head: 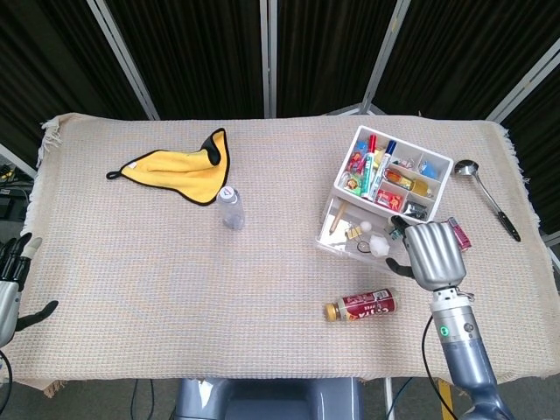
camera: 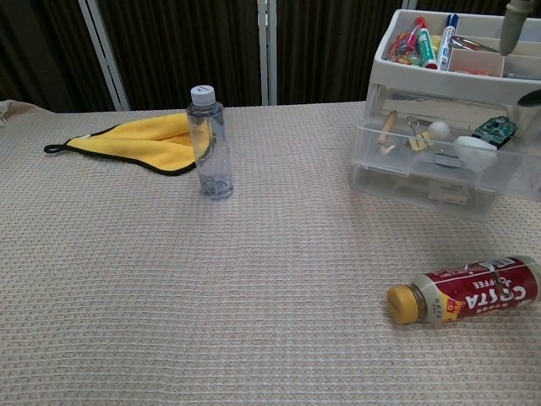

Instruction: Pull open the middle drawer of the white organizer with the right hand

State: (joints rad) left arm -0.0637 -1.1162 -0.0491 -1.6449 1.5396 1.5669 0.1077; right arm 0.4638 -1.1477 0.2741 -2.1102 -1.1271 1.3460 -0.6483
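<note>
From the head view, the right hand (head: 430, 255) is seen at the front corner of the white organizer (head: 387, 192), over its partly drawn middle drawer (head: 360, 238); whether its fingers are curled cannot be told. In the chest view, only a fingertip (camera: 512, 25) is seen above the drawer. The approach is judged under way; a hooked hold on the drawer front is called for next.

The right hand (head: 430, 254) covers the near right corner of the white organizer (head: 385, 194), so finger contact can't be told. Chest view crops the organizer's right side; left hand (head: 9, 289) is half cut off in the head view.
</note>
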